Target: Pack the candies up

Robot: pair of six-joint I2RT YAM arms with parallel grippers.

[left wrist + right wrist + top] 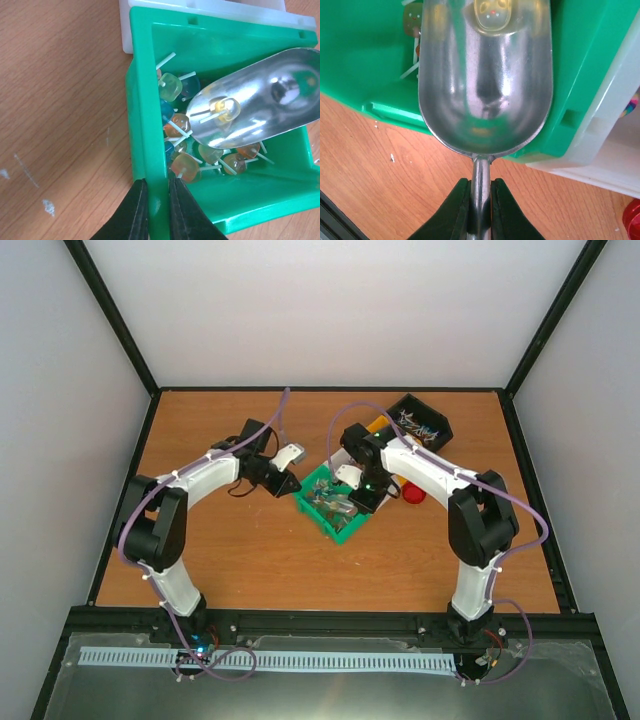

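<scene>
1. Top view: a green bin point(345, 533) is seen mid-table point(250, 560), flanked by 2 arms. The L gripper point(287, 483) is set at the bin's left wall. The R gripper point(358, 495) is held over the bin w/ a silver scoop point(337, 508). A black bin point(422, 422) is seen at far right and a red lid point(413, 493) near the green bin.

2. Left wrist view: the L claw is clenched on the green bin's wall, 1 finger inside, 1 outside. The candies point(182, 145) are heaped in the bin against that wall, white sticks jutting. 1 more candy is carried in the scoop bowl, which hangs just above the heap. A white bin point(210, 10) is seen touching the green bin's far side.

3. Right wrist view: the R claw is clamped on the scoop's thin handle. The bowl is all but bare, w/ 1 candy near its far lip.

4. Risks, as judged:
   - The lone candy could be lost if the bowl is tipped fwd on lifting.
   - The round handle could be twisted in the jaws.
   - Sticks could be snagged.
   - The bin could be dragged if the wall is shoved by the scoop & the L grip slips.
</scene>
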